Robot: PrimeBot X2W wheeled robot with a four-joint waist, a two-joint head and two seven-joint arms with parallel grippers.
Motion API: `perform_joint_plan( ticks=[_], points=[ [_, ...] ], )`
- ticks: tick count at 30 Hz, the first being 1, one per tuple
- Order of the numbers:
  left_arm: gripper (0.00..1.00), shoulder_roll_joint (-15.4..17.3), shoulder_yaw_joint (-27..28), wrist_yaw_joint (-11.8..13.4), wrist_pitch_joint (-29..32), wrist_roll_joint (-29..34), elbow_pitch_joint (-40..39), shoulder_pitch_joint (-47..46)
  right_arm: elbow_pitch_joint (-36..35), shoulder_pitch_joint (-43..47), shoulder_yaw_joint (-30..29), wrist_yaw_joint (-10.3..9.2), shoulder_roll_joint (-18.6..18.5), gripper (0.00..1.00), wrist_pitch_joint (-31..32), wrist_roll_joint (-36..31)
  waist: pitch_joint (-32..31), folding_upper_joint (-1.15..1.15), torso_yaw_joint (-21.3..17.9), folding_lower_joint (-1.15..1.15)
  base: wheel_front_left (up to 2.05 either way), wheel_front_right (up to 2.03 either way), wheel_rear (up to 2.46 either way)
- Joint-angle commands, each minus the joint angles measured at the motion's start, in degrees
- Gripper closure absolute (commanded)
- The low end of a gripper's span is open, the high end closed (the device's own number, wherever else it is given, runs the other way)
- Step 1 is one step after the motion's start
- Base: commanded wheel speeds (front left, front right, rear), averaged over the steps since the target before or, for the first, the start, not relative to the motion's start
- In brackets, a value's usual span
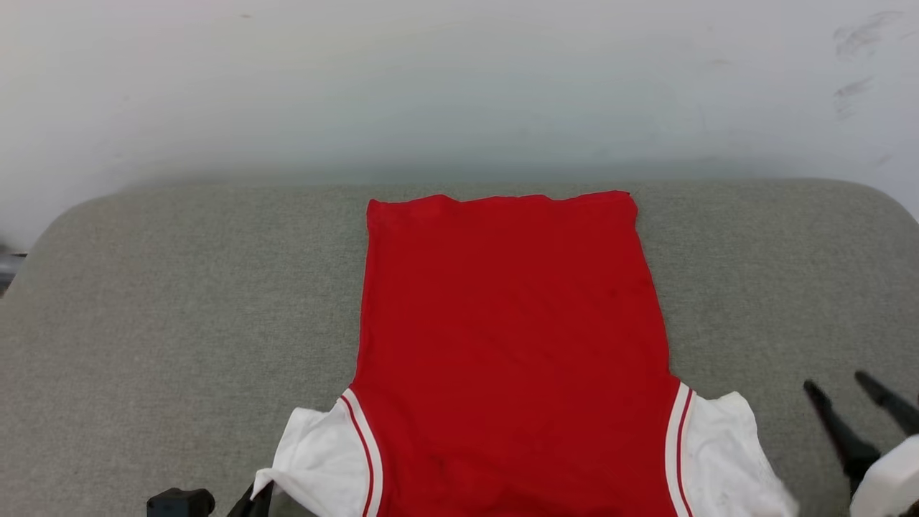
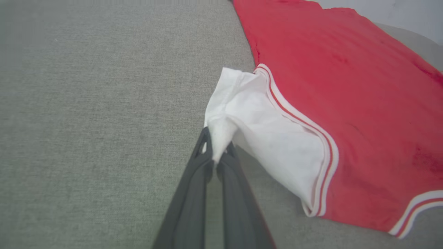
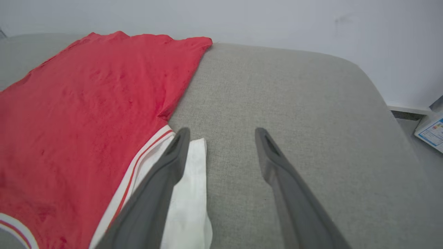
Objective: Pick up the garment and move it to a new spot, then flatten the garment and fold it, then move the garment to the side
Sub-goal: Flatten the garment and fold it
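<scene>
Well, we see the left end effector clenched on the left sleeve tip; any tug may drag the garment and rumple it. Right end effector is released, holding nothing, just beside the other sleeve. Garment lies flat mid-frame on the grey fabric, plain red up, white sleeves at frame bottom.

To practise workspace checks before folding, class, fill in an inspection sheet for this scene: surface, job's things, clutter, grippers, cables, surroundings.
Surface: grey woven fabric cushion, rounded corners.
Job's things: red jersey shirt with white short sleeves, spread flat, no lettering showing.
Clutter: nothing seen.
Grippers: left gripper shut on one sleeve's tip; right gripper open, beside the other sleeve.
Cables: nothing seen.
Surroundings: pale scuffed wall behind; printed white box past the cushion.
</scene>
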Motion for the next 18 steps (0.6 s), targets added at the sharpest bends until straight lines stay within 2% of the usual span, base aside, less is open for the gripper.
perform_joint_plan(
  ticks=[1,5,9,11,15,18],
  points=[
    [1.00,-0.3,0.1,0.4,-0.2,0.6,-0.8,-0.8,-2.4,-2.1,-1.6,-0.08,-0.6,0.00,0.8,-0.2,0.9,0.00,0.9,0.00,0.00,0.00,0.00],
    [1.00,-0.8,0.1,1.1,-0.3,2.2,-3.7,-2.4,-8.9,-8.1,-5.8,-0.08,-2.0,0.00,4.4,-0.6,4.4,0.00,2.9,0.00,0.00,0.00,0.00],
    [1.00,-1.8,-0.3,1.2,-0.4,4.2,-6.1,-5.2,-12.0,-17.5,-6.7,-0.08,-3.7,0.00,10.1,-0.4,9.3,0.00,5.8,0.00,0.00,0.00,0.00],
    [1.00,-2.5,-0.6,1.1,-0.4,5.4,-6.9,-6.8,-11.6,-23.0,-5.9,-0.08,-5.5,0.00,13.5,-1.0,12.0,0.00,7.3,0.00,0.00,0.00,0.00],
    [1.00,-4.1,-1.3,0.7,-0.4,7.5,-8.3,-10.1,-7.2,-33.8,-4.0,-0.08,-6.6,0.00,22.9,0.5,17.2,0.00,10.4,0.00,0.00,0.00,0.00],
    [1.00,-5.5,-1.4,0.3,-0.5,9.0,-9.2,-12.3,-2.5,-41.6,-1.4,-0.07,-8.0,0.00,32.5,1.6,20.9,0.00,12.5,0.00,0.00,0.00,0.00]
  ],
)
